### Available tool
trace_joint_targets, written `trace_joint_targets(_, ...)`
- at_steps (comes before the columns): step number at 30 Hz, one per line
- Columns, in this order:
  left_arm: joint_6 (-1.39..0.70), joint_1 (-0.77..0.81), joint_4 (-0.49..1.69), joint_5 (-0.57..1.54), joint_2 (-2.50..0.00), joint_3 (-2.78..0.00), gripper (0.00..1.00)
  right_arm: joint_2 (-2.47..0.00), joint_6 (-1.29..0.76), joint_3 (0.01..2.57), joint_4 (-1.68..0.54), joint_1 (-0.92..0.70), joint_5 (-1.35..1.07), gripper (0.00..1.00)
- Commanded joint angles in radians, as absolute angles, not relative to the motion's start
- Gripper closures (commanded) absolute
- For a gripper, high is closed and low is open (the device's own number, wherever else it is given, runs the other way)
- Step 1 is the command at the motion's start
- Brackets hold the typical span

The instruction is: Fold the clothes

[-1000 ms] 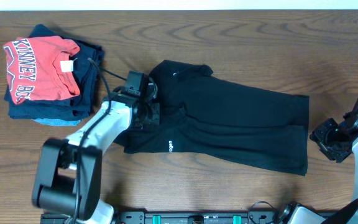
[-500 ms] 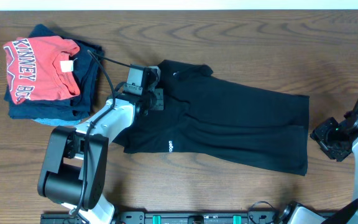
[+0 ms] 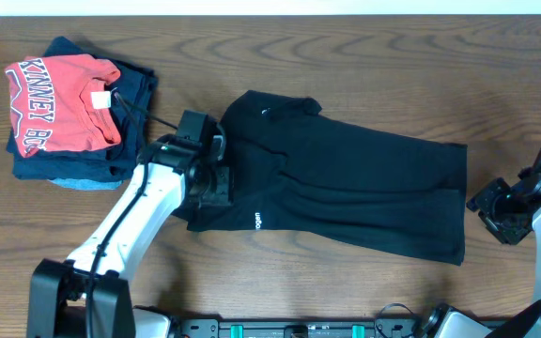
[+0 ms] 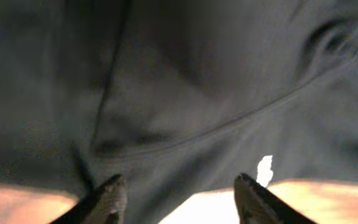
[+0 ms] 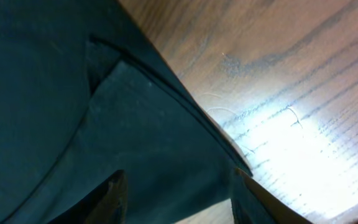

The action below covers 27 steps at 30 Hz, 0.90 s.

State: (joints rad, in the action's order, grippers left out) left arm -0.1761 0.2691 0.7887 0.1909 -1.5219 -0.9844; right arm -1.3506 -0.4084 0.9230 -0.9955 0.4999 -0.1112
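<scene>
The black garment (image 3: 346,192) lies spread across the middle of the table (image 3: 364,56), trouser-like, with a white logo (image 3: 258,222) near its lower left hem. The left gripper (image 3: 216,180) sits over the garment's left end, and from above the arm's own body hides the tips. The wrist camera sorts that out: two fingertips (image 4: 107,199) stand apart at the bottom edge, cut off by the frame. Nothing is pinched between them, and dark seamed fabric fills the view beyond. That view is blurred, so whether the tips touch the cloth cannot be told. A small white mark (image 4: 265,169) by the hem is probably the logo.

Over on the right, the right gripper (image 3: 498,211) hangs beside the garment's right edge, apart from it. Its own camera shows the jaws parted and empty, with a corner of layered black fabric and bare wood below.

Far left sits a folded pile: a red T-shirt (image 3: 59,103) on top, its lettering partly lost in the fold, then a navy garment (image 3: 137,131). Only a sliver of a light blue garment (image 3: 78,181) peeks out underneath.
</scene>
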Motion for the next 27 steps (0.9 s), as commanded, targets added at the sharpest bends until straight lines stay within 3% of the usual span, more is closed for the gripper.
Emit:
trace_joint_targets(1, -0.146, 0.265, 0.803, 0.101, -1.542, -0.958, 0.38, -1.347, -0.384, 0.912, -1.007, 0.509, -0.11, 0.47)
trace_joint_targets(7, -0.146, 0.265, 0.711, 0.095, -1.605, -0.875, 0.36, -1.349, -0.397, 0.816, -0.967, 0.509, -0.113, 0.46)
trace_joint_targets(8, -0.146, 0.265, 0.7, 0.083, -1.618, -0.871, 0.41, -1.349, -0.396, 0.799, -0.955, 0.509, -0.118, 0.46)
trace_joint_targets(12, -0.146, 0.264, 0.669, -0.017, -1.649, -0.871, 0.9, -1.349, -0.396, 0.746, -0.93, 0.509, -0.161, 0.46)
trace_joint_targets(13, -0.146, 0.263, 0.664, -0.045, -1.648, -0.873, 0.94, -1.349, -0.397, 0.732, -0.925, 0.509, -0.168, 0.46)
trace_joint_targets(18, -0.146, 0.232, 0.68, -0.075, -1.642, -0.926, 0.94, -1.349, -0.408, 0.692, -0.923, 0.509, -0.169, 0.47)
trace_joint_targets(27, -0.146, 0.203, 0.69, -0.038, -1.618, -0.971, 0.94, -1.349, -0.54, 0.612, -0.892, 0.509, -0.12, 0.61)
